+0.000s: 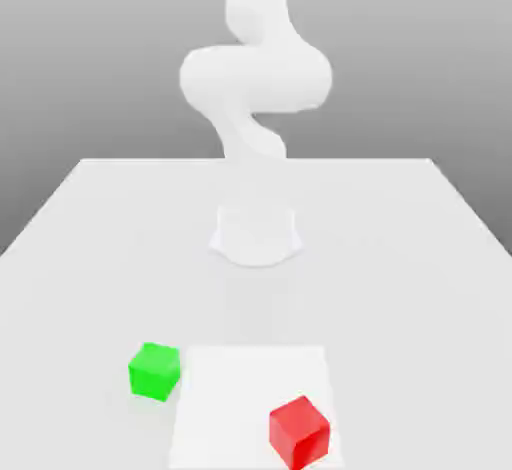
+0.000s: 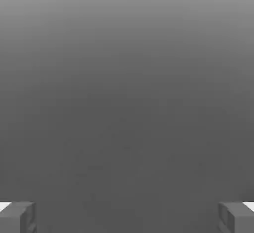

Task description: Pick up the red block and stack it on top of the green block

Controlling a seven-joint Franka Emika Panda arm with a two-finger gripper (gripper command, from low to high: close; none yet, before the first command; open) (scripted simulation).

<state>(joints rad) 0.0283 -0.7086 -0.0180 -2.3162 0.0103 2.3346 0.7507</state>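
Two matte cubes on white table point(image 1: 90, 218): red block point(image 1: 299, 430), green block point(image 1: 154, 370), apart; claw point(image 2: 127, 217) spread.

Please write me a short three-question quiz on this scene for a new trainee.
1. True or false: the red block rests on the green block.
2. Which block lies further toward the exterior view's left: A) red, B) green?
3. Fill in: the gripper is ____, with nothing between its fingers.

Key: 1 false, they sit apart on the table; 2 B; 3 open.
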